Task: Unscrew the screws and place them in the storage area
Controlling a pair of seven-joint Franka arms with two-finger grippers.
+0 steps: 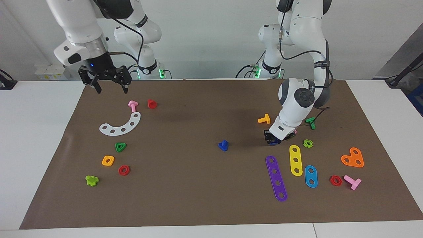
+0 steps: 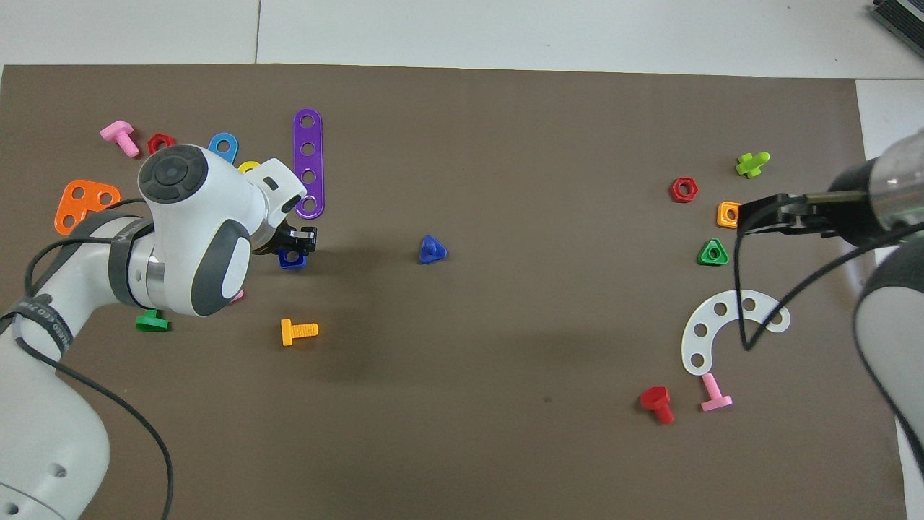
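The left pincer is gripping the blue nut beside the purple strip; it should be releasing gently. The right pincer is moving, wide.

You have 1 dark-blue bolt standing alone near the middle of the brown mat, resting on its flat, roughly triangular head with the short stubby shaft pointing up. Your 2nd item, a matching dark-blue nut, is held just above the mat toward the left arm's end of the table, its centre hole showing from above. It is well apart from the bolt, at about the same depth on the mat.
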